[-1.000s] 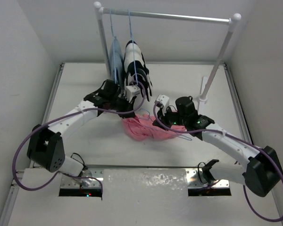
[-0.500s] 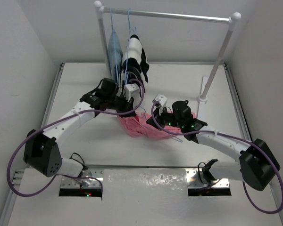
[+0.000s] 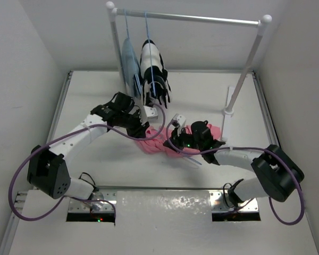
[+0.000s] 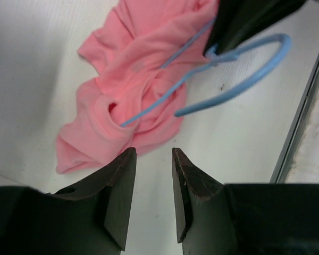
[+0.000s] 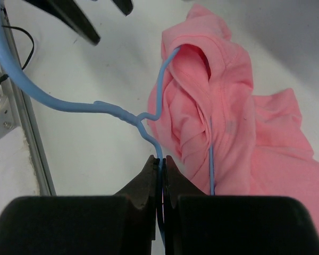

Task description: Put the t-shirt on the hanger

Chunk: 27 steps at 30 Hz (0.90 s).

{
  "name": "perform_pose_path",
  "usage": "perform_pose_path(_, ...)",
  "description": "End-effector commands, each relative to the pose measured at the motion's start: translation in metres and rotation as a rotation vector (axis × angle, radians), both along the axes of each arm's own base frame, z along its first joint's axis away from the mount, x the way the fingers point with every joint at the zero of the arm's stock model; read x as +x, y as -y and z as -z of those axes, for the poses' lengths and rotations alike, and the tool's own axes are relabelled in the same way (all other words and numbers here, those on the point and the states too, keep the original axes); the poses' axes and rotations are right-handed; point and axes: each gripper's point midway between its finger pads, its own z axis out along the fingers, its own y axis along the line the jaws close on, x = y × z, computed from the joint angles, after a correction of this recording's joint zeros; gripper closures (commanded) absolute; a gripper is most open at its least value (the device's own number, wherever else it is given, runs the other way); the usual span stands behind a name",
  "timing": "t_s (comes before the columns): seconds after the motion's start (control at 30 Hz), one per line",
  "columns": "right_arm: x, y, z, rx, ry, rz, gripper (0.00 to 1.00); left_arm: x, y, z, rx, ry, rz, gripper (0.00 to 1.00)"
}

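I see right gripper [image 5: 159, 161] pinching wire of light-blue hanger [image 5: 109, 109], near base of hook. One hanger arm goes into opening of pink t-shirt [image 5: 228, 90]; neck or sleeve, I cannot tell. Shirt lies crumpled on white table [image 3: 202, 90]. Left gripper [image 4: 153, 156] spread apart, holding nothing, just beside shirt edge.

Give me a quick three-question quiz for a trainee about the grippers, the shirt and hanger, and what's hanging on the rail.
1. True or false: the left gripper is clamped on the t-shirt.
2. What does the right gripper hold? A the hanger, B a sleeve, C nothing.
3. How many garments hang on the rail?
Key: 1 false, its jaws are open above it; 2 A; 3 two.
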Motion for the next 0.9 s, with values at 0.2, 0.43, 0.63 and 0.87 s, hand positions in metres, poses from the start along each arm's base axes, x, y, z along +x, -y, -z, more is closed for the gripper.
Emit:
perform_pose_path(0.2, -0.001, 0.000, 0.015, 0.008, -0.020, 0.015, 1.00, -0.032, -0.045, 0.030, 0.175, 0.153, 0.245, 0.84)
perform_pose_path(0.43, -0.009, 0.001, 0.018, -0.020, -0.026, -0.031, 1.00, 0.017, -0.069, 0.033, 0.211, 0.479, 0.002, 0.61)
perform_pose_path(0.63, -0.012, 0.001, 0.022, -0.052, -0.032, -0.060, 1.00, 0.076, -0.061, 0.024, 0.229, 0.664, -0.018, 0.38)
perform_pose_path(0.87, -0.015, 0.002, 0.017, -0.031, -0.028, -0.060, 1.00, 0.084, -0.035, 0.029, 0.171, 0.713, 0.267, 0.38)
